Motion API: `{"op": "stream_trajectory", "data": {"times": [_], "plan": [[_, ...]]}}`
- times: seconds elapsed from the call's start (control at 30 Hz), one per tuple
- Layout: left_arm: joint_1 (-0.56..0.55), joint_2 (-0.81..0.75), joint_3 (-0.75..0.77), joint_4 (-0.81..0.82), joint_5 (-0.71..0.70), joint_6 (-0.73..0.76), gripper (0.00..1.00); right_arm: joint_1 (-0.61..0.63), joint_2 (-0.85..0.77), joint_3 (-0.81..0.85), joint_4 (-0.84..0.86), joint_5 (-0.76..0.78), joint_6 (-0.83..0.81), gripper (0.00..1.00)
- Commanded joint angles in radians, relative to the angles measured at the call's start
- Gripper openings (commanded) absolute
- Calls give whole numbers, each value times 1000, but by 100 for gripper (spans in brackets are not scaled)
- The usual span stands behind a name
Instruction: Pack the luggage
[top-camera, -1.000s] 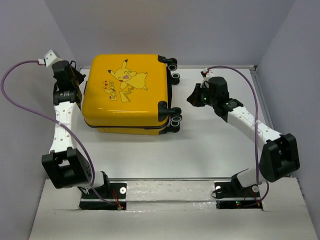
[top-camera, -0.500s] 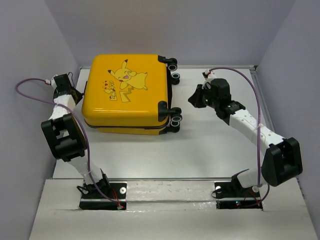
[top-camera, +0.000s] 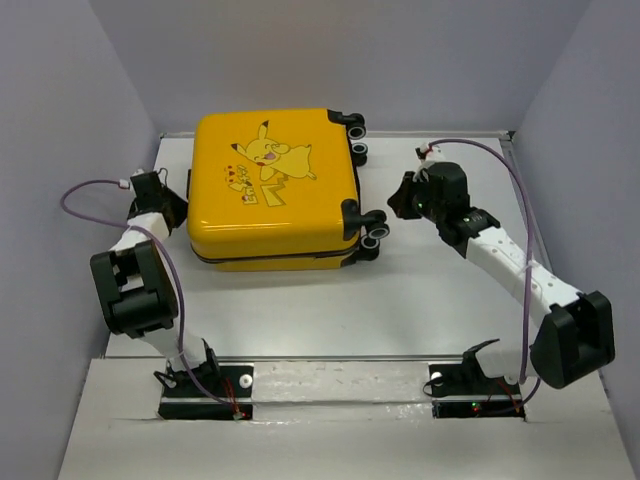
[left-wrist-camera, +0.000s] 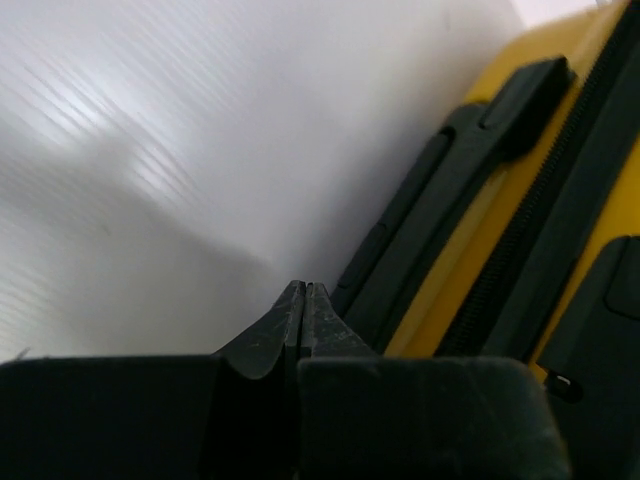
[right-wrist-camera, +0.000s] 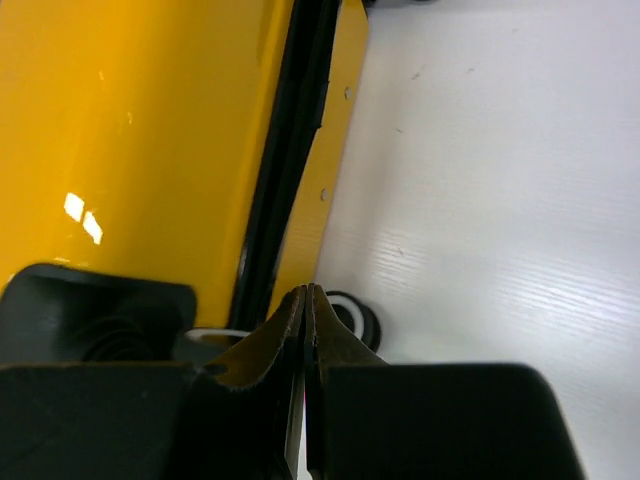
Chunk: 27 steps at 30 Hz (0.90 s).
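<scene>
The luggage (top-camera: 275, 185) lies flat and closed on the white table, Pikachu side up, its wheels (top-camera: 375, 230) pointing right. My left gripper (top-camera: 183, 205) is shut and empty at the case's left side. In the left wrist view its tips (left-wrist-camera: 304, 288) sit just short of the black side handle (left-wrist-camera: 450, 200) on the luggage (left-wrist-camera: 612, 190). My right gripper (top-camera: 400, 200) is shut and empty just right of the wheeled end. In the right wrist view its tips (right-wrist-camera: 306, 290) hover over a black-and-white wheel (right-wrist-camera: 352, 318) beside the yellow shell (right-wrist-camera: 140, 140) and its zipper seam.
Grey walls (top-camera: 70, 120) enclose the table on the left, back and right. The left arm's elbow (top-camera: 135, 290) is folded near the front left. A purple cable (top-camera: 85, 190) loops off the left wrist, and another (top-camera: 515, 215) arcs over the right arm.
The luggage has slid right, turning slightly. The left arm folded back, its gripper following the case's left side. The right gripper drew back a little to the right.
</scene>
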Motion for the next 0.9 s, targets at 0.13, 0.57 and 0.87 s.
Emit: {"op": "stream_trajectory", "data": {"times": [0.13,0.57,0.87], "plan": [[-289,-310,-222,72,175,-140,6,-2,-294,0,-131,121,-8,7],[-383,-542,64,17,-285,-34,48,-2,-526,-103,-163,-102,49,13],[-357,69,720,-85,-95,44,65,-2,-517,-264,-165,230,123,7]]}}
